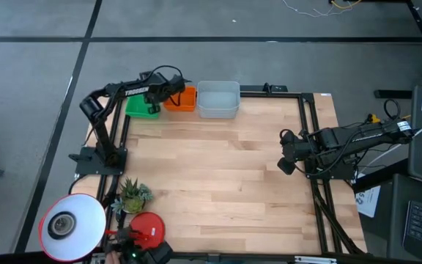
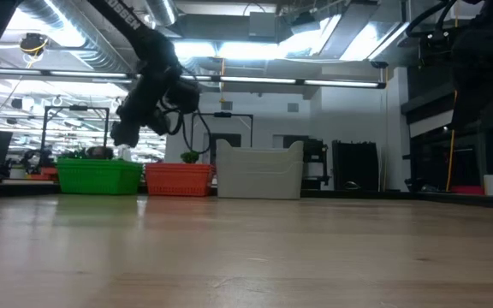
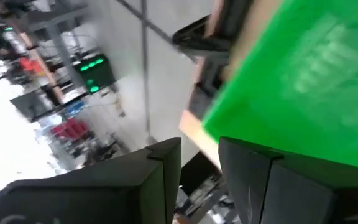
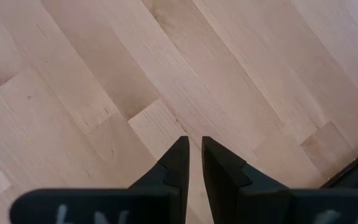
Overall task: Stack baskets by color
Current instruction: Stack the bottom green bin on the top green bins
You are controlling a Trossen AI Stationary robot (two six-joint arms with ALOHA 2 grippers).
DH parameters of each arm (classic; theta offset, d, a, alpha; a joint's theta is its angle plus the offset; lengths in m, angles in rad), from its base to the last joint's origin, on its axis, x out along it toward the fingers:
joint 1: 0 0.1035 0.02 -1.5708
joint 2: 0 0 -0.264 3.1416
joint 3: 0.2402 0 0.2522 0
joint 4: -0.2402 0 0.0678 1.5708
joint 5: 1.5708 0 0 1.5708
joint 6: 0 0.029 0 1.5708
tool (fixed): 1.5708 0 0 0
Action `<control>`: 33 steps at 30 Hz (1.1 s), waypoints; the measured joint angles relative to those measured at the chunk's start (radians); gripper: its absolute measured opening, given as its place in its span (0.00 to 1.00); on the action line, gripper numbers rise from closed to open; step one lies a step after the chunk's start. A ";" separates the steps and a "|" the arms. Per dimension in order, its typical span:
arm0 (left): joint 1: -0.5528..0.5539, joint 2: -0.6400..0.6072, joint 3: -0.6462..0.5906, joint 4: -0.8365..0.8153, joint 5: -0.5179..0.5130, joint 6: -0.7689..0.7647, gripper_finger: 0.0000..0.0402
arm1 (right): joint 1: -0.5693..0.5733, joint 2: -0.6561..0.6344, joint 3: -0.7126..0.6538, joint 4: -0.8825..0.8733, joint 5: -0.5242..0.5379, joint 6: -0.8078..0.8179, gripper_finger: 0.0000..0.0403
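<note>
robotics lab/workshop: exposed ceiling ducts [image 2: 67,38], strip lights [image 2: 298,83], equipment racks [image 2: 353,167], grey concrete floor [image 1: 35,88].

White lettering — "TROSSEN" — on the left arm [image 2: 135,21].

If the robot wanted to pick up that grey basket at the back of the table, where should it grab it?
Probably on the rim of the grey basket, coming straight down from above. It sits upright with its top open, so one finger could go inside and one outside a wall. The side away from the orange basket looks freest.
</note>
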 joint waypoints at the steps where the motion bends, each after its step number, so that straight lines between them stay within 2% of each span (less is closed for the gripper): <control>1: -0.015 0.000 0.011 -0.023 0.026 -0.022 0.25 | 0.000 0.000 0.000 0.000 0.000 0.000 0.11; 3: -0.049 0.000 0.033 -0.070 0.133 -0.033 0.25 | 0.000 0.000 0.000 0.000 0.000 0.001 0.11; 9: -0.132 -0.001 0.037 -0.271 0.586 0.032 0.25 | 0.000 0.000 0.000 0.000 -0.006 0.003 0.11; 12: -0.173 -0.002 0.001 -0.306 0.661 0.029 0.25 | 0.000 0.000 0.000 0.000 -0.007 0.013 0.11; 15: -0.186 -0.002 -0.060 -0.247 0.641 0.046 0.25 | 0.000 0.000 0.000 0.000 -0.007 0.023 0.11; 20: -0.158 -0.002 -0.161 -0.076 0.507 0.082 0.25 | 0.000 0.000 0.000 0.000 -0.018 0.022 0.11; 28: -0.084 -0.002 -0.163 -0.056 0.309 0.136 0.25 | 0.000 0.000 0.000 0.001 -0.050 0.023 0.11; 33: -0.045 -0.002 -0.163 -0.049 0.290 0.161 0.25 | 0.000 0.000 0.000 0.004 -0.051 0.027 0.11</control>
